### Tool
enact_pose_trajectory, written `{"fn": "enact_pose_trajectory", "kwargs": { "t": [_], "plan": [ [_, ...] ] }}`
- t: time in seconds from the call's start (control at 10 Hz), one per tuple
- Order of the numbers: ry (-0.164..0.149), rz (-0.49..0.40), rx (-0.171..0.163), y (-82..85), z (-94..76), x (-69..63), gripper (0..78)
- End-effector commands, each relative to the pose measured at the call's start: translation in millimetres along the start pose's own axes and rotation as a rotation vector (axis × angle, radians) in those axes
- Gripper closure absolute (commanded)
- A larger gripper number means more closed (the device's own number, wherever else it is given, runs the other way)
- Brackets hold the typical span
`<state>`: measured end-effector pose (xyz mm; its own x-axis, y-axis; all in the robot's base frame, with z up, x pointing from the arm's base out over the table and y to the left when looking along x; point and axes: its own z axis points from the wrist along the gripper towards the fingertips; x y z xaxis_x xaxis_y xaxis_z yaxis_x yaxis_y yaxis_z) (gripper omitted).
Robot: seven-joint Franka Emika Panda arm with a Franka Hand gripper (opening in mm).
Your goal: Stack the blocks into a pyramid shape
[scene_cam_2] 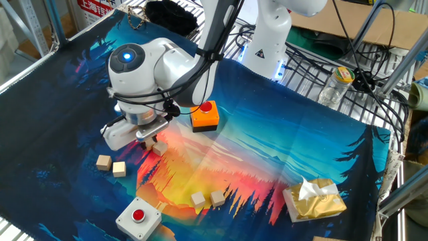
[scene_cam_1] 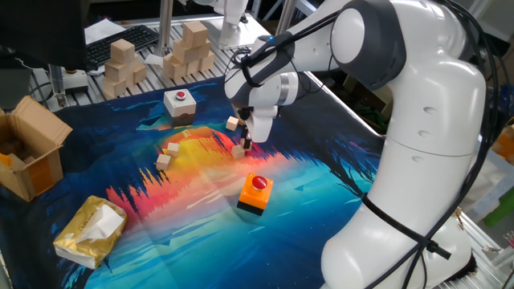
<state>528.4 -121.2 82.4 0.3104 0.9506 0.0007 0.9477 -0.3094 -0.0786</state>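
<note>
Block (scene_cam_1: pixel 238 149) at the gripper (scene_cam_1: pixel 244 144); the other view shows it too.

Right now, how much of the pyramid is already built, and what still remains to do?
Nothing is stacked yet. The small blocks lie apart on the mat: one pair near the white button box, another pair further along. The gripper is low over a block beside the orange button box; whether it grips is unclear. All gathering and stacking remains.

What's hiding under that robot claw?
Under the gripper sits one small wooden cube on the mat, between the fingers. Whether they grip it, or hide another cube, cannot be seen.
</note>
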Motion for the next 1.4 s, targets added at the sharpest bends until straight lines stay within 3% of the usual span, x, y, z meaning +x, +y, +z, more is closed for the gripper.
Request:
{"fn": "enact_pose_trajectory", "kwargs": {
  "t": [0.1,0.7,1.4],
  "plan": [
    [-0.002,-0.081,0.006,-6.6,0.3,0.2,76.4],
    [0.003,-0.141,0.01,-7.5,0.8,0.8,76.4],
    [0.02,-0.147,0.02,-6.1,3.7,0.6,76.4]
  ]
}}
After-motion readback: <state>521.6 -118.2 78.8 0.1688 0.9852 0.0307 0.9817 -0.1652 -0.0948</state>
